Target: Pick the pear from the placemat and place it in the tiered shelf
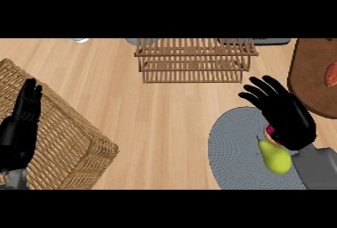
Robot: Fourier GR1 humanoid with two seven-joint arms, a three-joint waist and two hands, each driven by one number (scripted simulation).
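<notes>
— What's closest in the head view?
— Grey right forearm [320,167], coming in at the lower right, with its black right hand [287,118]. The fingers are straight and spread apart, pointing away from the robot and curled round nothing.
— And the pear?
— The yellow-green pear [276,156] lies on the round grey placemat [230,151], toward its right side, just below the heel of that hand. Its upper tip shows beside the palm, but I cannot tell whether they touch. A red-pink thing [269,132] peeks out beside it under the palm, too hidden to name.
— The shelf?
— The wooden tiered shelf [195,60] stands at the far side of the counter [164,116], well apart from the placemat, slatted levels stepped one behind another.
— Other holders?
— A brown board [314,80] at the far right carries a reddish thing [331,73], cut by the view's edge. At the left sits a wicker basket [66,133]; what it holds I cannot tell. The left hand [23,118] rests over it near the edge, fingers straight, together and upright.
</notes>
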